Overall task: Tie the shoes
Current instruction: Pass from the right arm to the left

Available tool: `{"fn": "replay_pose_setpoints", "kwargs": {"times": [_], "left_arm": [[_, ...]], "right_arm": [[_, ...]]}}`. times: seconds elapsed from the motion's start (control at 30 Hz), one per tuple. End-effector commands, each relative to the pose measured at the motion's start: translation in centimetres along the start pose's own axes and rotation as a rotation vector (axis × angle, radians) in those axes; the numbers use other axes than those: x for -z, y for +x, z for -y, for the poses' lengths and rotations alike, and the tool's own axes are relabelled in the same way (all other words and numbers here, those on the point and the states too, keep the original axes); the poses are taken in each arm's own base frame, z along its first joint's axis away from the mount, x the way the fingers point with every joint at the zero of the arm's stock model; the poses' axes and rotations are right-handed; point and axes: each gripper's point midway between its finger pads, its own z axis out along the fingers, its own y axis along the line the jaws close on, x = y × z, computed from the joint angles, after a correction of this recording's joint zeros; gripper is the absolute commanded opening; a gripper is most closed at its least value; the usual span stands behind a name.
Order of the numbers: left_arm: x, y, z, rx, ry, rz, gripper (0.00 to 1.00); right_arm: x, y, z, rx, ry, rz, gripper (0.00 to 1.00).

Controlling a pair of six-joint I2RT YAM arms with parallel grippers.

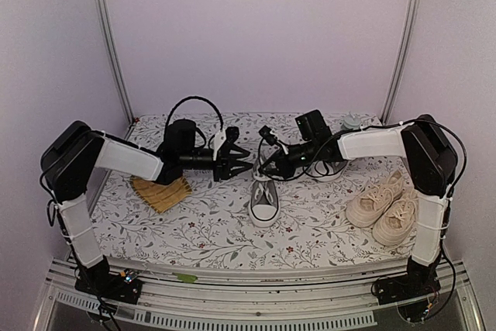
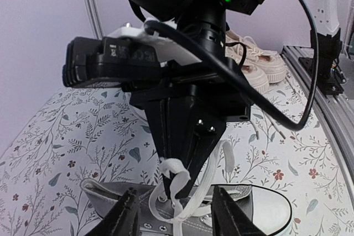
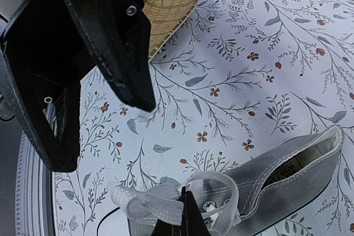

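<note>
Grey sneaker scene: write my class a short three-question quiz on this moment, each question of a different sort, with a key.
1. True or false: the right fingers are pinched shut on a white lace of the grey sneaker.
2. Where does the cream pair sit? A: on the robot's right side. B: on its left side. C: between the two arms.
3. Which arm's fingers stand apart with no lace between them?
Key: 1 true; 2 A; 3 the left fingers.
</note>
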Motion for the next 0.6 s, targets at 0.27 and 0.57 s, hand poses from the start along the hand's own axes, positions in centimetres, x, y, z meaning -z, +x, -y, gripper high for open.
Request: {"fn": "replay_pose_setpoints", "kwargs": {"times": [0.27, 0.57], "left_arm": [[-2.9, 0.2, 0.4, 0.047, 0.138, 0.042, 0.43], [-3.8, 0.4, 0.8, 0.05, 0.168, 0.03, 0.36]], "right_arm": [[-0.4, -0.3, -0.6, 0.028, -0.053, -0.006, 0.01], [-0.5, -0.3, -0.7, 0.03, -0.061, -0.01, 0.01]]}}
